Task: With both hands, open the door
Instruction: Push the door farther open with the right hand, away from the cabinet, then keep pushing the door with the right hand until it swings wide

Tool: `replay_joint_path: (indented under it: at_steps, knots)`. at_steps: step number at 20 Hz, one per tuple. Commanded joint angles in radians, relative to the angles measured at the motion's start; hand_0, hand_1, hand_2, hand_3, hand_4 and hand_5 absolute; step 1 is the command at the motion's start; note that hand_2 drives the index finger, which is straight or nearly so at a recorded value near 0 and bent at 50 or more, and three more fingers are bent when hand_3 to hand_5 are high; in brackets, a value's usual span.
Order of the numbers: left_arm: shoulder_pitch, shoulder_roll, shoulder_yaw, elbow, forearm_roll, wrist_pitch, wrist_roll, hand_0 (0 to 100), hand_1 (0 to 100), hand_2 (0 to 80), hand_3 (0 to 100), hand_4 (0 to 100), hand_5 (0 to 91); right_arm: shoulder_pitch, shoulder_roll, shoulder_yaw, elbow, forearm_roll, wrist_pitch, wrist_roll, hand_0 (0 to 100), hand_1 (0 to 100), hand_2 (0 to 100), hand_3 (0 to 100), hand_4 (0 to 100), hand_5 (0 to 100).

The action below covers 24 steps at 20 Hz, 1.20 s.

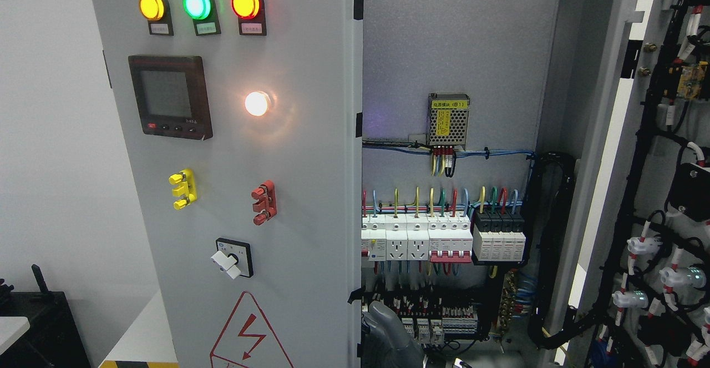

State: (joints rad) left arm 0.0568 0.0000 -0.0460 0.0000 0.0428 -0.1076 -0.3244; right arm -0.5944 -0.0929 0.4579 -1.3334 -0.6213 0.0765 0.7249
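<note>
- Where the cabinet stands open, one grey robot hand (388,332) shows at the bottom edge; whether its fingers are spread or curled cannot be told, but it belongs to the right arm.
- Left of the robot hand: one door (299,201), with three lamps (198,4) in yellow, green and red, plus one white light (257,103).
- Right: second door (665,190), swung wide.
- Above: one breaker row (438,237).
</note>
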Motion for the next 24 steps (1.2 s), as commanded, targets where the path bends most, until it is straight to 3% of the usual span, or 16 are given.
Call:
replay_joint_path:
  at_steps: [1, 15, 24]
  knots:
    - [0.0, -0.034, 0.0, -0.029, -0.001, 0.0, 0.001, 0, 0, 0.0, 0, 4, 0.0, 0.01, 0.004, 0.01, -0.029, 0.0, 0.0, 0.007, 0, 0, 0, 0, 0, 0]
    - [0.0, -0.034, 0.0, -0.029, -0.001, 0.0, 0.001, 0, 0, 0.0, 0, 4, 0.0, 0.038, 0.004, 0.044, -0.084, -0.018, 0.0, 0.007, 0, 0, 0, 0, 0, 0]
    - [0.0, -0.034, 0.0, -0.029, 0.0, 0.0, 0.001, 0, 0, 0.0, 0, 4, 0.0, 0.044, 0.005, 0.096, -0.116, -0.018, -0.003, 0.007, 0, 0, 0, 0, 0, 0]
